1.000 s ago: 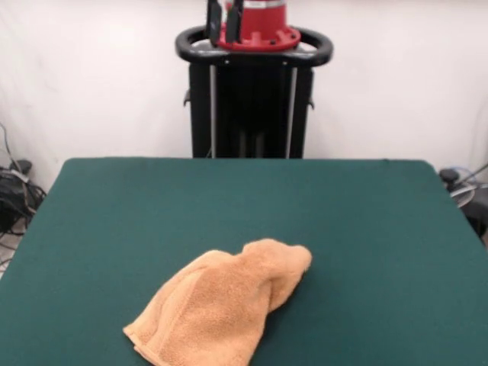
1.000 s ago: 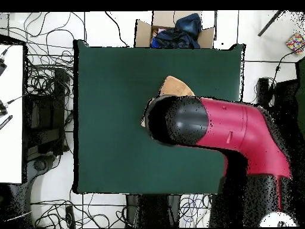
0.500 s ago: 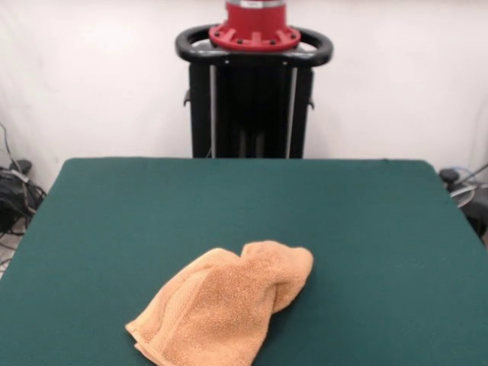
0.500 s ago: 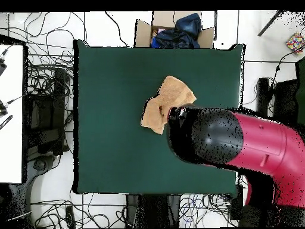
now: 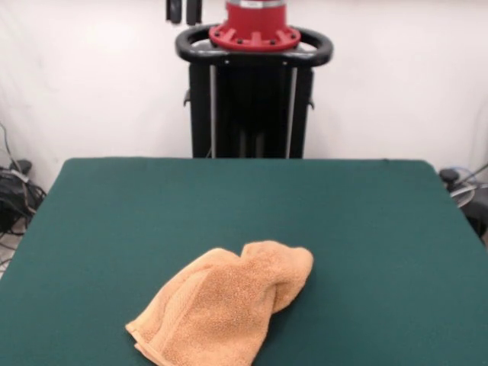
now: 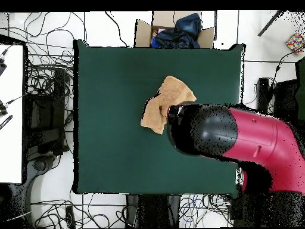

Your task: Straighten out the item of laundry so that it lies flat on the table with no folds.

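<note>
The item of laundry point(image 5: 229, 305) is an orange-tan towel lying crumpled and folded over itself near the front edge of the green table point(image 5: 229, 198). One rounded lump points to the right and a hemmed corner points to the lower left. Seen from overhead, the towel point(image 6: 165, 102) lies right of the table's point(image 6: 113, 119) centre, and the red and black arm point(image 6: 226, 137) covers its lower right edge. My gripper point(image 5: 183, 11) shows only as two dark tips at the top edge, high above the table and far from the towel. It is open, with nothing between the tips.
The black pedestal point(image 5: 254, 99) stands behind the table's far edge. A cardboard box point(image 6: 174, 30) of dark clothes sits past the table's top edge in the overhead view. Cables point(image 6: 47, 89) and a white desk point(image 6: 11, 113) lie to its left.
The arm has swung off most of the towel toward the lower right in the overhead view. The gripper tips left the front view's top edge, then reappeared further left. The towel settled slightly.
</note>
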